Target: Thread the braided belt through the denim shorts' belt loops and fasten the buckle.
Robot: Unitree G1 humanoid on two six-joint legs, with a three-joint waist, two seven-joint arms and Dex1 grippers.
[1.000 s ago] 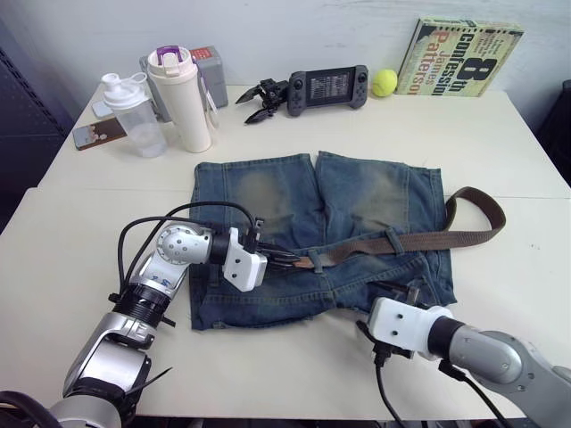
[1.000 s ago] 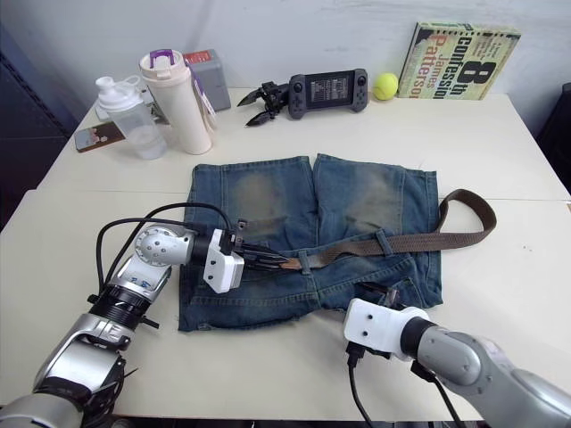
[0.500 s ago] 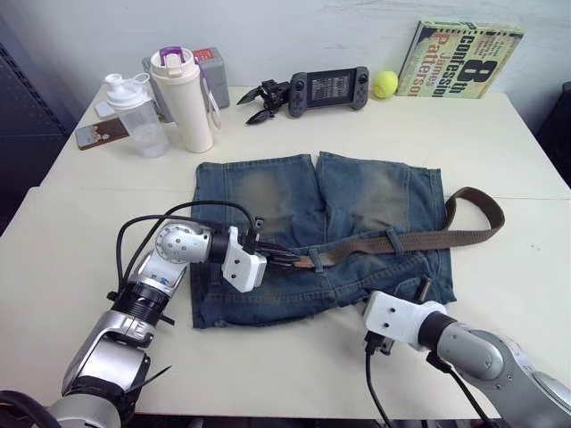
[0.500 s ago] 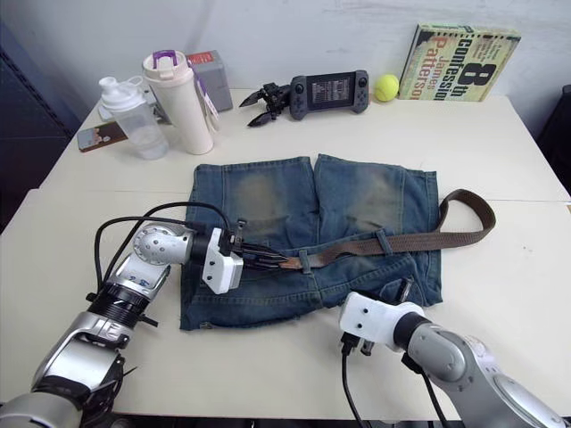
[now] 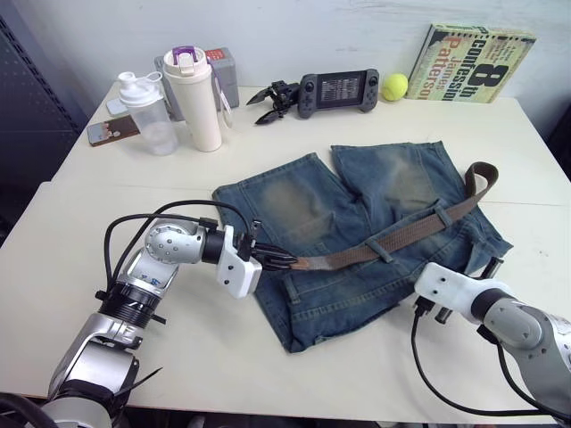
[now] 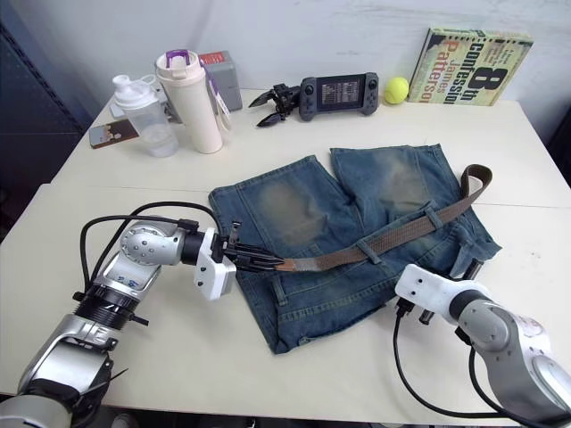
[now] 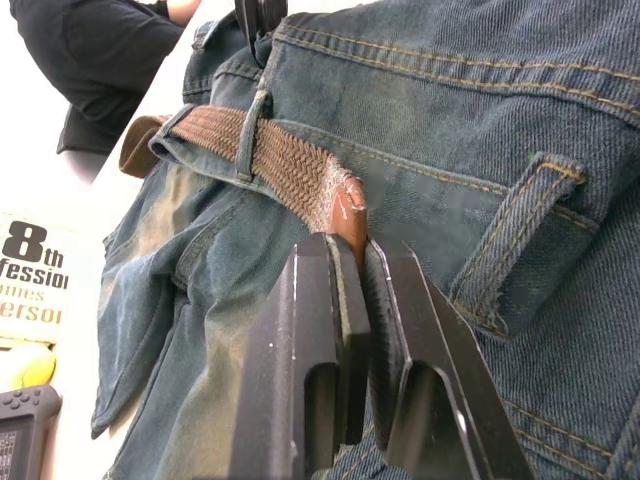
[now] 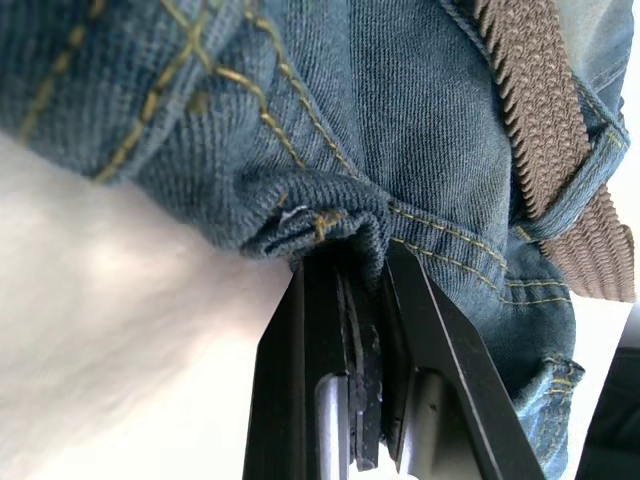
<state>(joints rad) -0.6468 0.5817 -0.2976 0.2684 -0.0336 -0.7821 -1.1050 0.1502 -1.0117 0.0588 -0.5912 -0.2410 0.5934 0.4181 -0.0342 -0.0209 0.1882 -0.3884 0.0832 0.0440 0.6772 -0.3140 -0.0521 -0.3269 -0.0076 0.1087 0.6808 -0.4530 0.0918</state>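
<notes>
Two belt loops [image 6: 369, 251] carried the braided belt [image 6: 393, 237]; I judged more unthreaded, fastening pending. Left gripper [image 6: 268, 262] clamped its tip, right gripper [image 6: 470, 266] clenched the denim shorts [image 6: 303, 214].

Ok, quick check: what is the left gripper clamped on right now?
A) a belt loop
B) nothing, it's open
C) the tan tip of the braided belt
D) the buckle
C: the left wrist view shows the left gripper with its fingers shut on the tan leather tip of the braided belt, just past one of the belt loops on the denim shorts.
</notes>
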